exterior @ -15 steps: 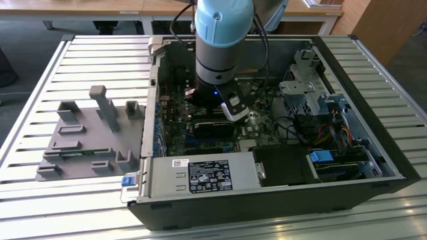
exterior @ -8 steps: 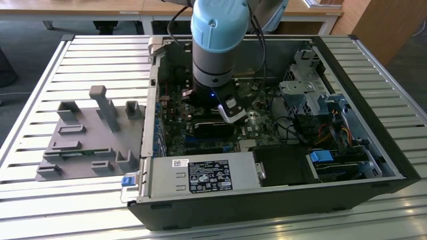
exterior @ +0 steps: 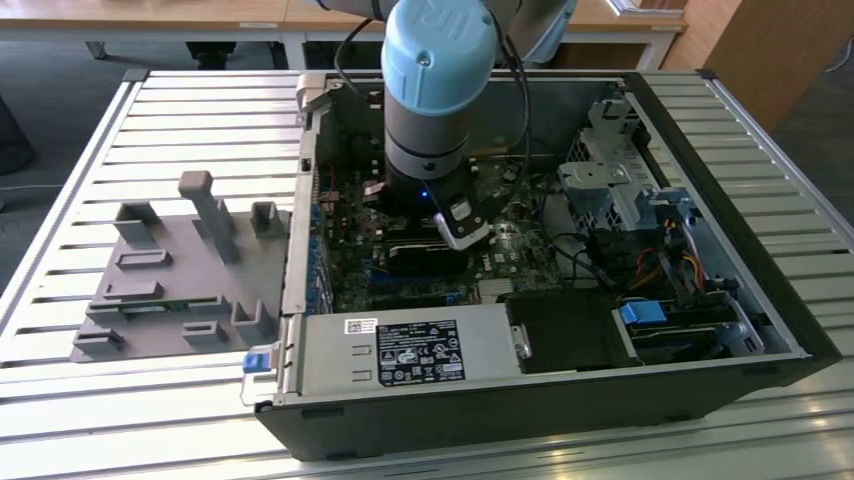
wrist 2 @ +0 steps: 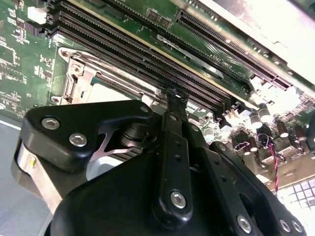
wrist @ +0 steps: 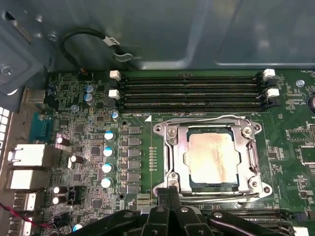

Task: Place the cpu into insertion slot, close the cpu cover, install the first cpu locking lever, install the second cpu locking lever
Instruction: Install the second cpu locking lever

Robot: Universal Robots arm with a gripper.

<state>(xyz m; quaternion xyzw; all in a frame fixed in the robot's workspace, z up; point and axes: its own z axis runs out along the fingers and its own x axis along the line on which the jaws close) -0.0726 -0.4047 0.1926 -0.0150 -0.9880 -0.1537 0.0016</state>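
**Fig.** CPU socket stage, pincer at socket edge.

In the exterior view the arm [exterior: 434, 90] is seen reaching down into the open PC case [exterior: 747, 330], which rests on the slatted surface [exterior: 174, 110]. From the arm, the power supply box [exterior: 407, 352] lies at approx. 6 o'clock and the grey fixture [exterior: 180, 270] at 9 o'clock.

In the first wrist view the cpu [wrist: 212, 158] is shown seated flat in the insertion slot [wrist: 189, 184], with the cpu cover [wrist: 173, 147] lowered around it. One wire lever [wrist: 206, 119] is seen along the side nearest the memory slots [wrist: 192, 91], and a second lever [wrist: 221, 196] along the opposite side.

The pincer [wrist: 169, 194] is narrow, fingers nearly together, nothing visibly held. Its tip is set just beside the socket corner by the second lever. Contact cannot be confirmed.

Risks, as judged:
- The thin, springy lever may slip off the narrow tip if it is pressed off-centre, and so spring back.
- The motherboard [wrist: 88, 147] or nearby capacitors may be scraped if the tip slides off sideways.
- A lever hook may be missed, leaving the cover under uneven load.
- The tip could catch the cover edge and lift it, disturbing the chip.
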